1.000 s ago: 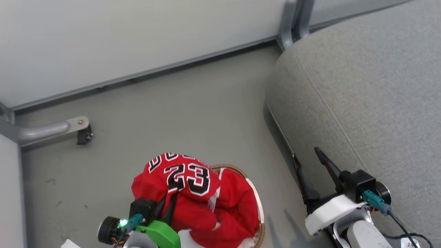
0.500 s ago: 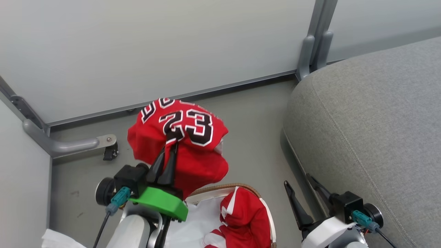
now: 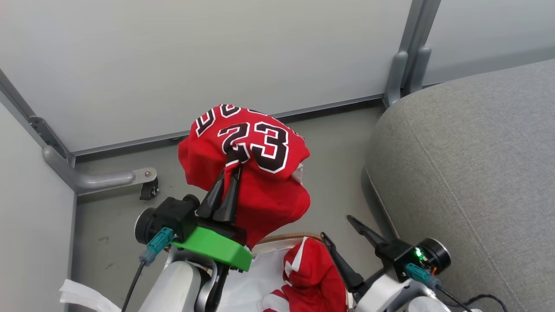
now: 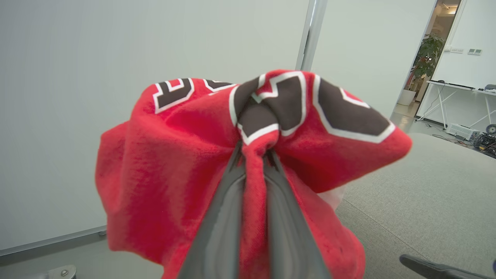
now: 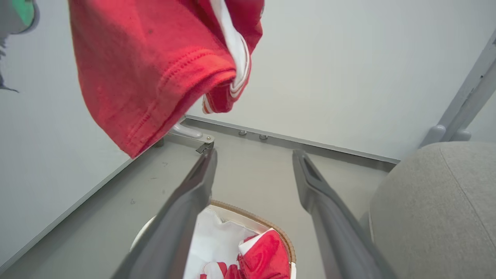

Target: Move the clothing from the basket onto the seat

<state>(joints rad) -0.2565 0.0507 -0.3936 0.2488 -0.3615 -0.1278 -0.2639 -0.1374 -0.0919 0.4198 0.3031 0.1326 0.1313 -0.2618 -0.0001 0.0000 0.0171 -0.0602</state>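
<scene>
Left gripper point(image 3: 233, 171) has its fingers pinched almost together on a fold of the red "23" jersey point(image 3: 269, 186), right at the numerals. The cloth bunches over the fingertips and hangs loose all round. A second ago this jersey lay heaped on the basket. Now it hangs wholly clear of the woven rim, over the grey floor point(image 3: 334, 173) on the basket's far side. The head camera has shifted too, so part of that apparent move belongs to the view. The basket point(image 3: 282, 237) sits at the near edge with its white liner point(image 3: 260, 277) exposed, and the second red garment point(image 3: 310, 273) lies against its right side. Right gripper point(image 3: 336, 227) is just right of it, jaws spread wide and holding nothing. The seat point(image 3: 468, 164) is far right, well apart from the jersey, with none of the clothing on the part in view. Judgement: the first piece is out and a handover to the right gripper comes next. The trailing hem could catch on the right gripper.
</scene>
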